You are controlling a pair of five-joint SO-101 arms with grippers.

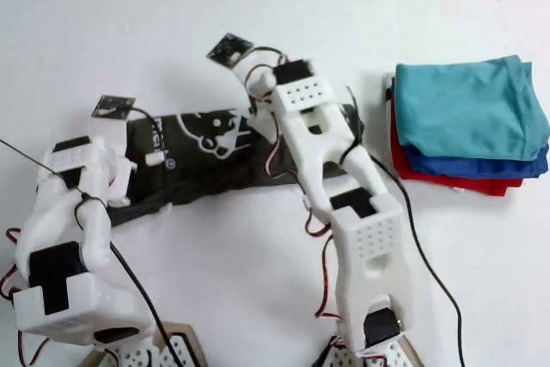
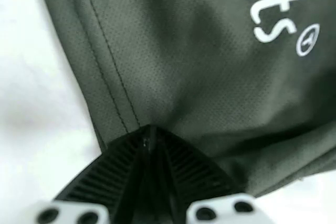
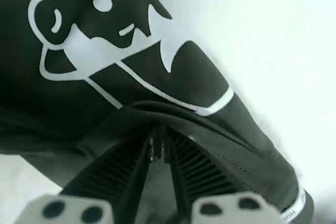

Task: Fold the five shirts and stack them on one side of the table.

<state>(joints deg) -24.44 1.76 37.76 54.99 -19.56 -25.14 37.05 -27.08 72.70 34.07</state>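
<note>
The left gripper point(image 2: 148, 139) has its two ribbed black fingers brought together to a point, and the stitched hem of a dark shirt point(image 2: 184, 51) is pinched between the tips, with the cloth puckering toward the pinch. In this left wrist view the hem runs away from the gripper along the shirt's edge, with bare white table point(image 2: 31, 103) beside it and white lettering on the cloth farther off. In the right wrist view the right gripper point(image 3: 157, 148) is likewise closed, with a fold of the same dark shirt gathered over and between its fingertips. A white line-drawn cartoon figure lies on the cloth just beyond, and a stitched edge passes beside the fingers. From the high view the dark shirt lies as a long narrow band across the middle of the table. Its long axis runs from the left arm's side to the right arm's side and is tilted so the right end sits farther from the arm bases. The left arm is bent down over the left end and the right arm over the middle. On the table's right side, apart from the band, sits a stack of folded shirts: a teal shirt point(image 1: 468, 105) on top, a blue shirt point(image 1: 481, 165) under it and a red shirt point(image 1: 455, 180) at the bottom.
</note>
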